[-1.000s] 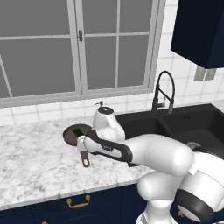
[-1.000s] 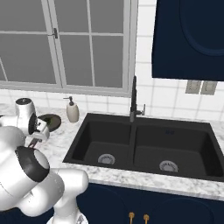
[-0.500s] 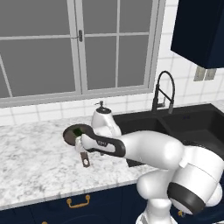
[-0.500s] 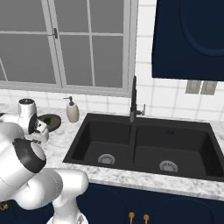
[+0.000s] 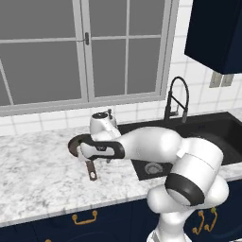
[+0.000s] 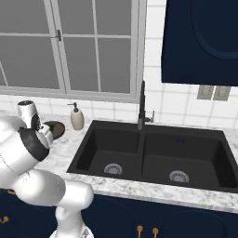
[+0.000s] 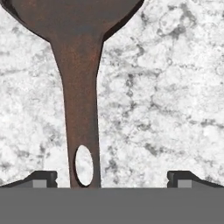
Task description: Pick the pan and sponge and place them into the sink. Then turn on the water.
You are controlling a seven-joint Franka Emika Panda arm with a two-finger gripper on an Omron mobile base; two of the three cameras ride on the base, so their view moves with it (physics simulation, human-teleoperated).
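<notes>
the gripper (image 7: pixel 111 178) is held wide open and empty low over the counter (image 7: pixel 166 105), and since the pan (image 7: pixel 81 100) handle is seen nearer one finger (image 7: pixel 43 178) than the other, a lopsided closure could twist the pan aside.

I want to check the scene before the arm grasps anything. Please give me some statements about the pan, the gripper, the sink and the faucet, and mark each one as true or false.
1. The small round dark brown frying pan lies on the grey-white marble counter. True.
2. The gripper is shut on the pan's handle. False: its jaws stand wide open, with the handle between them, nearer one finger.
3. The handle has an oval hole near its end. True.
4. Water runs from the tall dark gooseneck faucet. False: no stream is visible.
5. The pan is already in the large black double-basin sink. False: it is on the counter.
</notes>
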